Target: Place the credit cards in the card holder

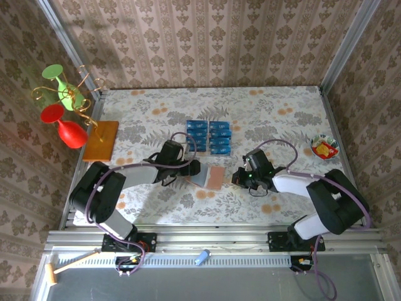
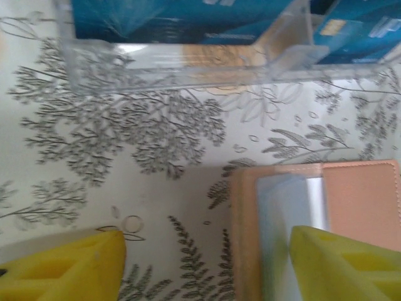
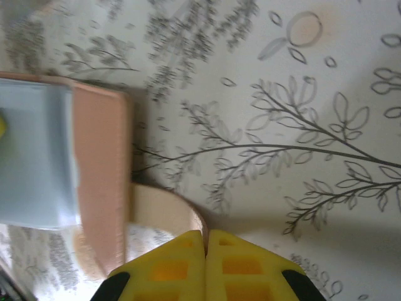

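**Left gripper.** In the top view, the left gripper point(image 1: 191, 168) is positioned at the left edge of the card holder point(image 1: 213, 176). In the left wrist view, the left gripper point(image 2: 207, 241) is seen with its yellow fingers point(image 2: 69, 266) spread wide, and nothing is held between them. One finger is located over the bare tablecloth. The other is located over the greyish inner pocket of the card holder point(image 2: 363, 200).

**Right gripper.** The right gripper point(image 1: 237, 178) is positioned just beside the right edge of the card holder. In the right wrist view, the right gripper point(image 3: 205, 241) is seen with its fingers pressed together and no gap between them. A curved tan flap of the card holder point(image 3: 100, 157) is raised to the fingertips and appears to be pinched there.

**Card holder.** The card holder is laid open on the floral table point(image 1: 282, 113) between the two grippers, with the grey pocket on the left and the reddish-brown panel on the right.

**Credit cards.** The blue credit cards point(image 1: 196, 133) are arranged in two columns just beyond the card holder. In the left wrist view, the credit cards point(image 2: 175, 15) are seen resting in a clear plastic tray point(image 2: 188, 59).

**Other items.** An orange-brown board point(image 1: 101, 139) is placed at the left edge of the table. A small bowl point(image 1: 325, 148) is placed at the right edge.
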Available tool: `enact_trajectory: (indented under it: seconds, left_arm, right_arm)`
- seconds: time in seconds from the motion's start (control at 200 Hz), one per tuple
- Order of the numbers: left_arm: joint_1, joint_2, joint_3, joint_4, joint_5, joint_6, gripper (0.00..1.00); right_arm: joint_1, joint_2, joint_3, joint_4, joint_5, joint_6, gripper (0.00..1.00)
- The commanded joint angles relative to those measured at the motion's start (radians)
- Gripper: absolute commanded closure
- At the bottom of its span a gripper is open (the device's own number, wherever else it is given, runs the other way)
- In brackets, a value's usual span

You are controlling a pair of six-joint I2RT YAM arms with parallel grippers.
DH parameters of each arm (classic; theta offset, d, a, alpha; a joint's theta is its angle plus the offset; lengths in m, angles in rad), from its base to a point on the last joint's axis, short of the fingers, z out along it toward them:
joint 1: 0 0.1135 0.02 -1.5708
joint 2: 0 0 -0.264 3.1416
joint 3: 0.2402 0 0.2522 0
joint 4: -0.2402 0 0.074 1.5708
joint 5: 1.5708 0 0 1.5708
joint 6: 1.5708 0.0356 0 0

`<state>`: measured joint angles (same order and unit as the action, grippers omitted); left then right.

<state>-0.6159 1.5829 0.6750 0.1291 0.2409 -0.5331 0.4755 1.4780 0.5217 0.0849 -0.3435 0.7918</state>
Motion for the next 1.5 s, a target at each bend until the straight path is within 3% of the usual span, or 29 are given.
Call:
enact_trajectory:
  seconds: [0.0, 0.155, 0.27, 0.345, 0.435, 0.74, 1.015, 1.19, 1.375, 1.495]
  left_arm:
    - [-0.004, -0.002, -0.025, 0.064, 0.065, -0.020, 0.36]
    - [-0.004, -0.033, -0.049, 0.084, 0.075, -0.033, 0.50]
    - [-0.004, -0.065, -0.069, 0.086, 0.077, -0.042, 0.64]
    - [-0.004, -0.092, -0.081, 0.080, 0.074, -0.050, 0.66]
    - [-0.005, -0.127, -0.094, 0.075, 0.063, -0.060, 0.68]
    - [-0.020, -0.179, -0.094, 0.027, 0.033, -0.049, 0.72]
    - [-0.027, -0.172, -0.097, 0.031, 0.024, -0.051, 0.74]
    - [-0.028, -0.180, -0.086, 0.014, 0.017, -0.044, 0.73]
    - [-0.024, -0.196, -0.063, -0.017, 0.010, -0.018, 0.46]
    - [-0.014, -0.195, -0.058, -0.003, 0.027, -0.014, 0.46]
  right_arm:
    - [-0.006, 0.033, 0.024, 0.048, -0.015, -0.008, 1.00]
    - [0.000, 0.032, 0.019, 0.060, -0.025, 0.004, 0.98]
    - [0.002, -0.003, 0.016, 0.036, -0.025, 0.003, 0.76]
    - [0.004, -0.046, 0.017, 0.006, -0.013, 0.003, 0.63]
    - [0.003, -0.108, 0.018, -0.035, 0.008, 0.003, 0.58]
    - [0.065, -0.242, 0.077, -0.137, 0.079, 0.011, 0.59]
    - [0.190, -0.006, 0.193, -0.061, 0.095, 0.019, 0.73]
    - [0.212, 0.138, 0.212, -0.005, 0.095, 0.029, 0.84]
    - [0.212, 0.202, 0.176, 0.038, 0.108, 0.042, 0.86]
    - [0.212, 0.212, 0.160, 0.050, 0.113, 0.046, 0.87]
